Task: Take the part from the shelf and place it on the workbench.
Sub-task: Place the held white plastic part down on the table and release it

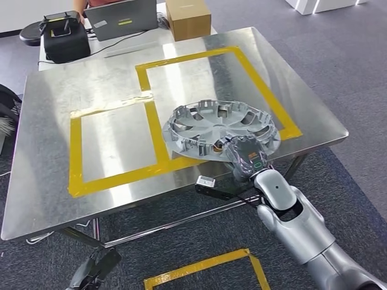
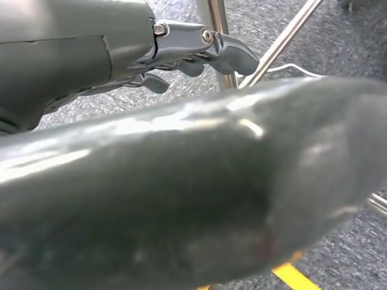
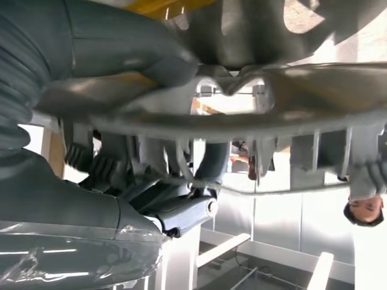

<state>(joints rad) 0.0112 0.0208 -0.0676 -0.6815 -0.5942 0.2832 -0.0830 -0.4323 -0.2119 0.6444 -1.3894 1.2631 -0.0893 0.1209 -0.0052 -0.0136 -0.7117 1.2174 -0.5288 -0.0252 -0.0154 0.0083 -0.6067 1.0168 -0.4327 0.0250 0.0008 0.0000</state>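
Part [image 1: 221,128]: silver wheel cover, spoked, ribbed around the rim; lies hollow side up at the near right of the table [image 1: 54,199], its far portion inside the right-hand yellow tape outline [image 1: 256,75], its near edge across the tape and close to the table's front edge; whether it rests fully on the steel or is partly carried I cannot tell.

Right hand [image 1: 246,156]: at the near rim of the part, reaching in from below the table edge; the right wrist view shows the grey thumb [image 3: 132,54] laid over one face of the rim and darker fingers [image 3: 182,211] under the other, so the rim sits pinched between them; judged a rim grip because the thin edge is the only place a hand can close on so wide a disc.

Left hand [image 2: 196,54]: hangs low beside the table leg above the carpet; fingers partly curled, nothing in them; judged idle, kept clear of the placing arm.

Tape outlines: two yellow rectangles on the steel top; judged to mark drop zones, the right one being the target.

Far side: black case [image 1: 65,37], laptop [image 1: 122,18], cardboard box [image 1: 188,17], well apart from the part.

Stage, as judged: part over the table, release not yet made.
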